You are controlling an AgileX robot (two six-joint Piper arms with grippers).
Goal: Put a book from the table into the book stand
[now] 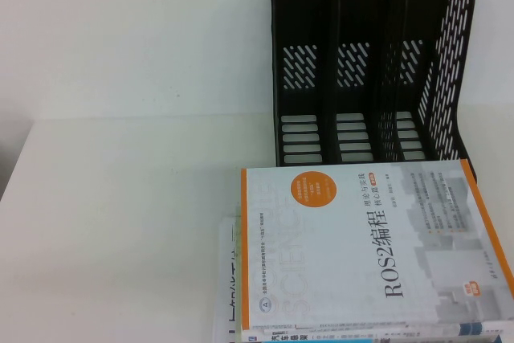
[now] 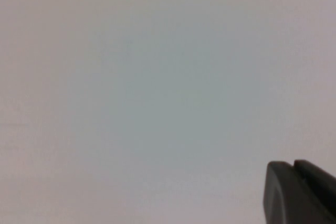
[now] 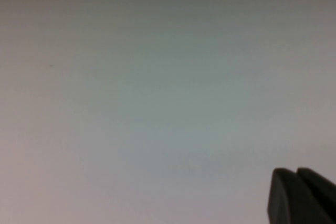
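Note:
A black book stand (image 1: 369, 62) with three slots stands at the back right of the white table (image 1: 120, 214). A white book (image 1: 361, 247) with an orange circle and orange edge, titled "ROS2", lies flat on top of a stack at the front right. Neither arm shows in the high view. My left gripper (image 2: 293, 165) shows only its dark fingertips, pressed together, over a blank pale surface. My right gripper (image 3: 296, 171) shows the same, fingertips together and holding nothing. No book or stand shows in either wrist view.
Under the top book lie other books, one sticking out to the left (image 1: 229, 279) and spines showing at the front edge (image 1: 353, 333). The stand's perforated right wall (image 1: 454, 70) flares outward. A white wall rises behind the table.

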